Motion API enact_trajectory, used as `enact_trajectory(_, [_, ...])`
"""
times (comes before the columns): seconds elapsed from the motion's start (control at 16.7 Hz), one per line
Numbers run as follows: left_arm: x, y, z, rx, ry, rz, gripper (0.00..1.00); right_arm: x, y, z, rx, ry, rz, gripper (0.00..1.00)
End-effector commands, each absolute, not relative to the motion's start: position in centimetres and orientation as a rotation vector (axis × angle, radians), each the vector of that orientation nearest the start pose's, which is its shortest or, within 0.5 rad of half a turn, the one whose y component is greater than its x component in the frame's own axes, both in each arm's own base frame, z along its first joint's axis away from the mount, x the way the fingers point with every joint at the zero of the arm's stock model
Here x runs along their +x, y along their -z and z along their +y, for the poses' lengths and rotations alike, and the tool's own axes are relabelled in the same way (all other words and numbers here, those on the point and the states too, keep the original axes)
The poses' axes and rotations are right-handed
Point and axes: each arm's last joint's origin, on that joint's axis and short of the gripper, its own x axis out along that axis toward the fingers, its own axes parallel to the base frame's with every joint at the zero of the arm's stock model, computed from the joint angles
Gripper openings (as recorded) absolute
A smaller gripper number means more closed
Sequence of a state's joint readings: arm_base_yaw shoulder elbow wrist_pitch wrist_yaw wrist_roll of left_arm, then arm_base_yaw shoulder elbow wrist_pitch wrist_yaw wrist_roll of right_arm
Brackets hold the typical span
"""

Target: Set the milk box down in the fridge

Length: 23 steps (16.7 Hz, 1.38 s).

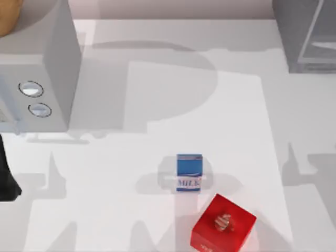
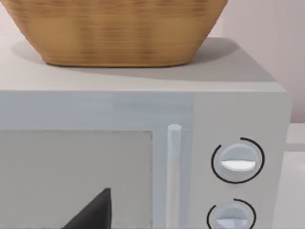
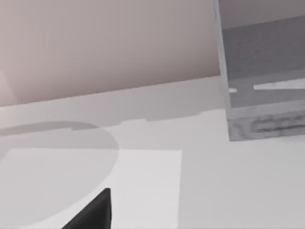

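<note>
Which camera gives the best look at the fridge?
The right wrist view: the fridge shows its open front, inner shelf and base there. The top view catches just a corner of it at the table's far right. The left wrist view faces the dial box instead.

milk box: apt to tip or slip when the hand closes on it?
The milk box stands upright on a small base, taller than wide, so a push near its top would probably tip it. Its flat faces look smooth, so it might slip in a loose pinch. The red cube sits close beside it, so a nudge could knock them together.
</note>
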State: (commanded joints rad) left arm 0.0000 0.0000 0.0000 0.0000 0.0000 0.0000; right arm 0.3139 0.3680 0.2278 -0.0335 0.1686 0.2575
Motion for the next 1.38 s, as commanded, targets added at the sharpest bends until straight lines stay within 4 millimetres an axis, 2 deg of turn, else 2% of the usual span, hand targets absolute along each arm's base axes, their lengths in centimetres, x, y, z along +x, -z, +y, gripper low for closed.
enact_trajectory(0.18, [10.6, -16.0, -0.1, 0.000, 0.000, 0.000, 1.00, 14.4, -21.8, 6.9, 0.271, -0.155, 0.346, 1.00])
enact_trajectory(0.3, [10.6, -16.0, -0.1, 0.000, 0.000, 0.000, 1.00, 15.9, -22.2, 10.2, 0.278, -0.152, 0.453, 1.00])
enact_trajectory(0.42, [10.6, -16.0, -0.1, 0.000, 0.000, 0.000, 1.00, 17.3, -21.7, 14.2, 0.257, -0.136, 0.546, 1.00])
enact_trajectory(0.66, [10.6, -16.0, -0.1, 0.000, 0.000, 0.000, 1.00, 18.2, -18.3, 22.5, 0.159, -0.089, 0.664, 1.00])
enact_trajectory(0.84, [10.6, -16.0, -0.1, 0.000, 0.000, 0.000, 1.00, 17.7, -14.9, 27.2, 0.079, -0.051, 0.693, 1.00])
enact_trajectory(0.96, [10.6, -16.0, -0.1, 0.000, 0.000, 0.000, 1.00, 17.4, -12.9, 29.0, 0.039, -0.024, 0.698, 1.00])
enact_trajectory(1.08, [10.6, -16.0, -0.1, 0.000, 0.000, 0.000, 1.00, 17.4, -11.6, 29.8, 0.013, 0.000, 0.699, 1.00])
enact_trajectory(1.38, [10.6, -16.0, -0.1, 0.000, 0.000, 0.000, 1.00, 17.4, -11.1, 30.0, 0.003, 0.010, 0.700, 1.00])
